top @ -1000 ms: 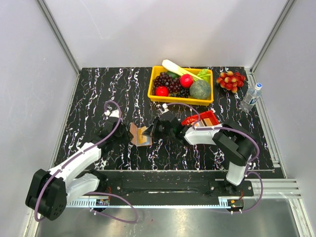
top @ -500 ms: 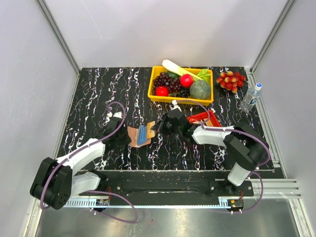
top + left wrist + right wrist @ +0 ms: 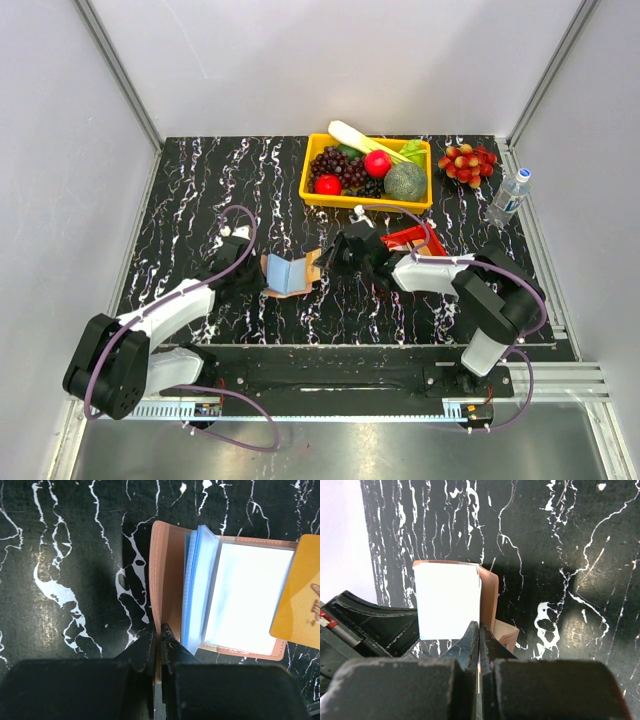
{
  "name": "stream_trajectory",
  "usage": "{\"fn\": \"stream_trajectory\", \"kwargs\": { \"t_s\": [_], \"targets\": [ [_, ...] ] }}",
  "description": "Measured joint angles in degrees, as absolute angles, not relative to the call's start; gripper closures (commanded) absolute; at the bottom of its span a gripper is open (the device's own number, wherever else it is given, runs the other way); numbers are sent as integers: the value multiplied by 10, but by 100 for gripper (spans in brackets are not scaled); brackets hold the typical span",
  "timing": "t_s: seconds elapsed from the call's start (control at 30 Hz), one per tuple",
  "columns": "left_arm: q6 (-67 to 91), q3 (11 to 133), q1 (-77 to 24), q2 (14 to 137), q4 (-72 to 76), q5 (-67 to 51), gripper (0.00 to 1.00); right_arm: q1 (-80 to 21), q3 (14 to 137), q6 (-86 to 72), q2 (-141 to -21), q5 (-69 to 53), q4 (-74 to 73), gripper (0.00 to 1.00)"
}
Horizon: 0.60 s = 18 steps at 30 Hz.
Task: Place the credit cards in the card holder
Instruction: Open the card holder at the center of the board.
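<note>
Roughly at the middle of the black, white-veined marble-patterned desk (image 3: 200,190), the salmon-pink leather card holder (image 3: 285,273) lies open between the two arms, its pale blue sleeves and a clear pocket facing up. The left arm's fingers (image 3: 159,641) are pressed together on the near edge of its pink cover, which stands up nearly upright beside the fanned blue leaves. From the other side, the right arm's fingers (image 3: 479,632) are closed down to a hairline, with only a thin orange sliver showing between the tips. That sliver appears to be the gold plastic credit card (image 3: 299,600), seen edge-on. In the left wrist view this card sits tilted over the far right edge of the open card holder, overlapping the clear pocket's corner. Whether it has entered a slot cannot be told. In the right wrist view the clear pocket glares white, and the pink cover (image 3: 490,595) curves around it just beyond the fingertips.

Behind the right arm sits a small red plastic tray (image 3: 405,240). Farther back stand a yellow plastic basket (image 3: 365,203) of fruit and vegetables, a loose bunch of red grapes (image 3: 467,162) and a clear water bottle (image 3: 509,196).
</note>
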<state>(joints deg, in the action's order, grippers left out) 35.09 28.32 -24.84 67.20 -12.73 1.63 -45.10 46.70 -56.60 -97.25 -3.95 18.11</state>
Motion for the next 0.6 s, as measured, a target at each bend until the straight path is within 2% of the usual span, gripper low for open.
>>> {"fn": "stream_trajectory", "kwargs": {
  "t_s": [0.3, 0.5, 0.6],
  "targets": [
    [348, 279, -249, 685, -93, -26, 100, -451, 492, -549, -997, -41, 143, 100],
    [367, 268, -268, 700, -58, -44, 100, -451, 522, -523, -1004, -23, 61, 100],
    [385, 263, -287, 714, -36, -53, 100, -451, 512, -517, -1004, -35, 81, 100]
  ]
}}
